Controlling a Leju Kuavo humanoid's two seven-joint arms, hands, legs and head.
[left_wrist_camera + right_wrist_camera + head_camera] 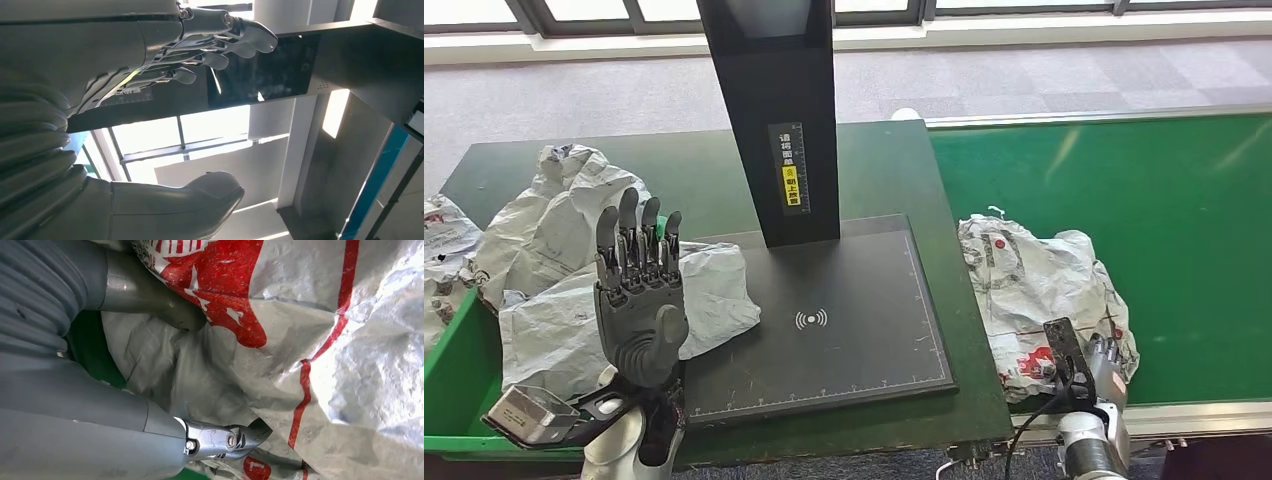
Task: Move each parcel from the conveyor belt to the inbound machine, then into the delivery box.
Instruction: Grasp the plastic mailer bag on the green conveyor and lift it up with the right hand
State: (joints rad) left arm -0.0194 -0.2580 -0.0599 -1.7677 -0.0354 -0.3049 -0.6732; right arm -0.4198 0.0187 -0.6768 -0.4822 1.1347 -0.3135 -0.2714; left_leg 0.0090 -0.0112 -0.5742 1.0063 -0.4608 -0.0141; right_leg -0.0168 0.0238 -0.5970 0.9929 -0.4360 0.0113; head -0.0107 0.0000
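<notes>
A crumpled grey parcel with red print (pixel 1034 280) lies at the near left end of the green conveyor belt (pixel 1124 180). My right hand (pixel 1104 365) grips its near edge. In the right wrist view the thumb (pixel 150 297) presses on the parcel (pixel 325 365) and the fingers (pixel 225 437) are tucked into a fold. My left hand (pixel 639 300) is raised upright at the left edge of the inbound machine's black plate (pixel 854 330), fingers straight and apart, holding nothing. The left wrist view shows these spread fingers (pixel 220 45) under the machine's dark scanner head (pixel 270 70).
The machine's black pillar (pixel 774 100) rises from the back of the plate. Another grey parcel (pixel 719 295) overlaps the plate's left edge behind my left hand. More parcels (pixel 544 220) are heaped to the left, over the green delivery box (pixel 454 360).
</notes>
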